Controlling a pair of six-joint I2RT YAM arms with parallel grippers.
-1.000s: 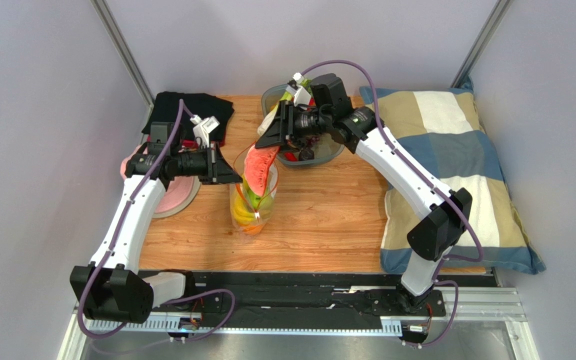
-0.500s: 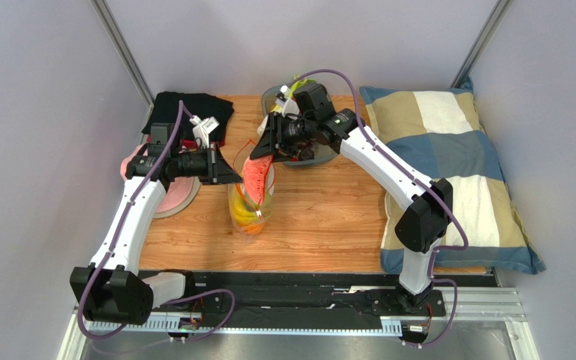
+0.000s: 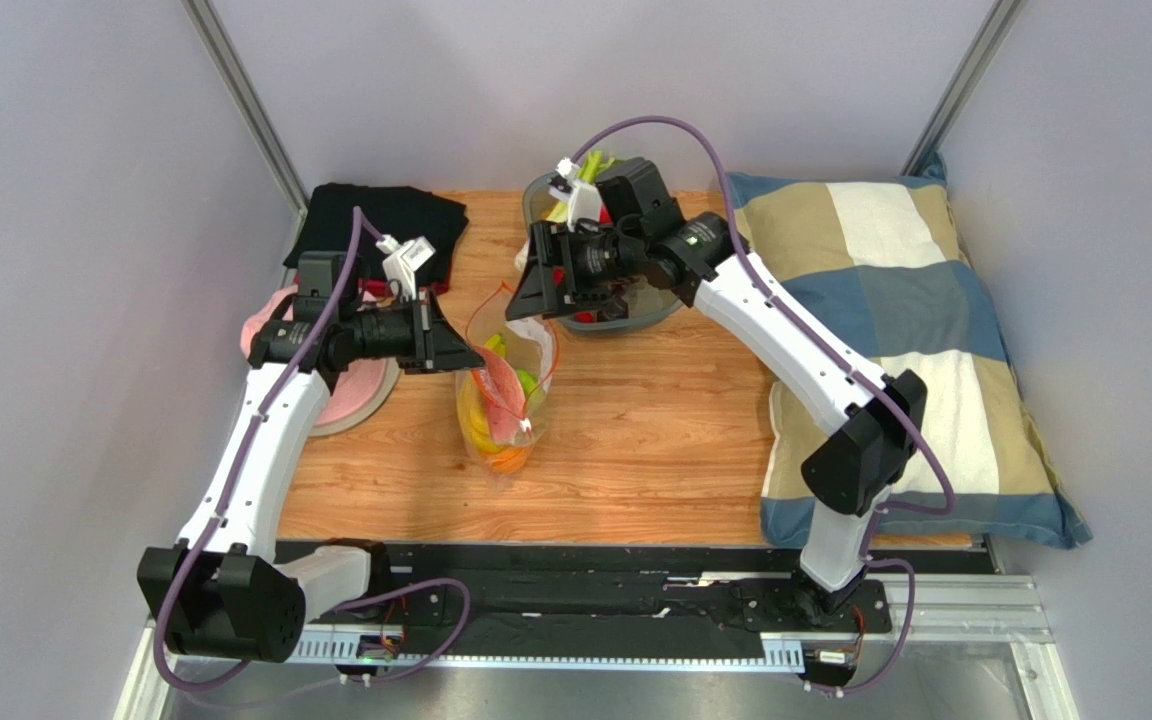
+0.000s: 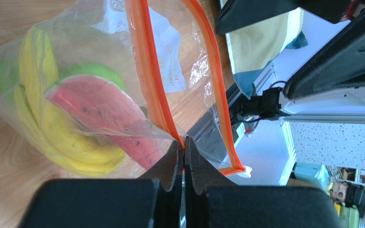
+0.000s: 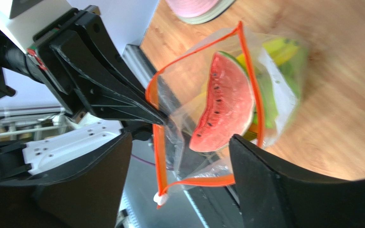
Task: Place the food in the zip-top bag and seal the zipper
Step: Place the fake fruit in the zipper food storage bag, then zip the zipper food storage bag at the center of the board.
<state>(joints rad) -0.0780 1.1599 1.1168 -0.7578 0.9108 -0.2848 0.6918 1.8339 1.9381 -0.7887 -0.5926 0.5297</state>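
Observation:
The clear zip-top bag stands open mid-table, with its orange-red zipper spread apart. My left gripper is shut on the zipper strip at the bag's left rim, also seen in the left wrist view. Inside lie the watermelon slice, the yellow banana and a green fruit. My right gripper is open and empty just above and behind the bag's mouth. The watermelon slice sits below it in the bag. The white slider is at the zipper's end.
A grey oval tray with small items stands behind the bag under the right arm. A pink plate lies at the left, a black cloth at the back left. A checked pillow fills the right side.
The watermelon slice left my right gripper and dropped down into the bag. My right gripper opened and moved down a little. The left gripper kept its hold.

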